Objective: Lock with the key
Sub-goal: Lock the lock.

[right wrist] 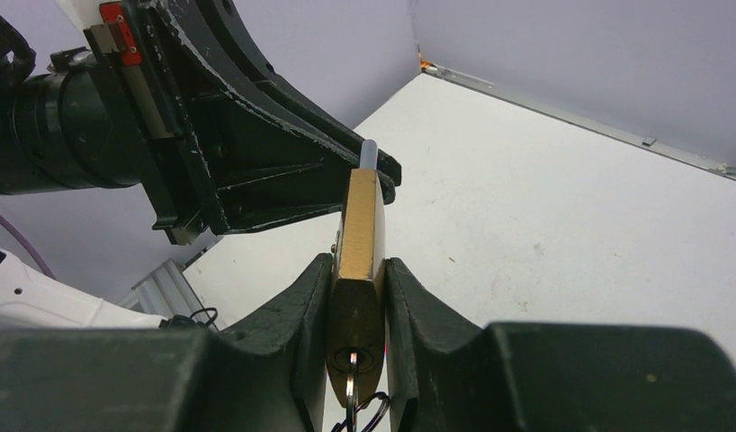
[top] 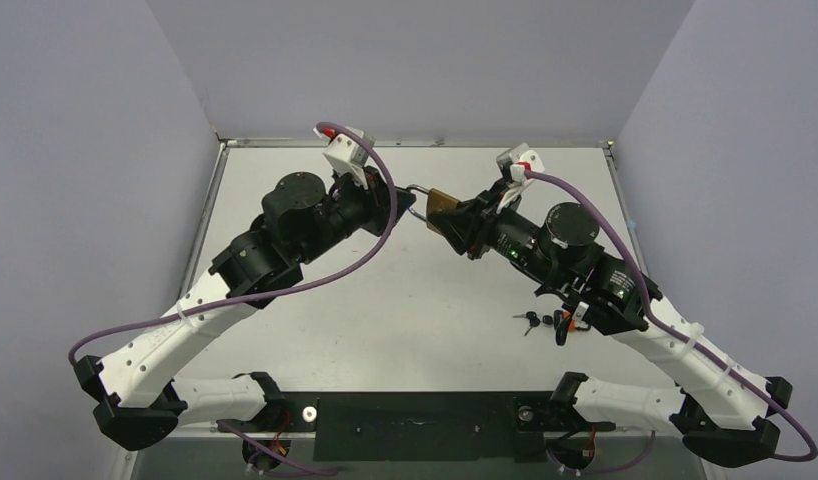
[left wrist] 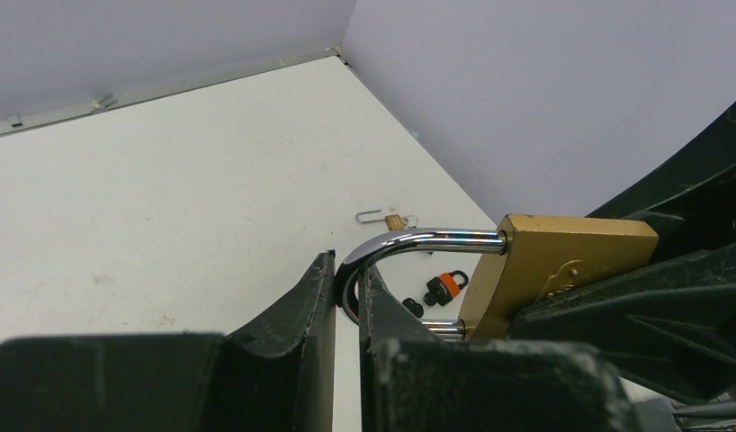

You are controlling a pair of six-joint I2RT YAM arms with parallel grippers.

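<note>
Brass rectangular padlock (top: 444,203) is held in the air between the two arms, above the far middle of the white table top (top: 385,320).

Right gripper (right wrist: 358,265): fingers pressed flat against both broad faces of the padlock body, keyhole end toward the wrist camera. Small silver key (right wrist: 351,385) sits in the keyhole, with a dark ring hanging from it.

Left gripper (left wrist: 348,274): fingers nearly together, pinching the bend of the chrome U-shaped shackle (left wrist: 436,238). Both shackle legs run into the brass body; whether the shackle is latched cannot be told from these views.

The two grippers meet tip to tip in the top view, left one on the shackle side, right one on the body side.

On the table:
- bunch of dark-headed keys (top: 543,320) lying beside the right arm's forearm.
- small brass padlock (left wrist: 389,219) with its shackle swung out, seen past the held shackle.
- small black-and-orange padlock (left wrist: 445,286) near it, with a dark piece alongside too small to identify.
</note>
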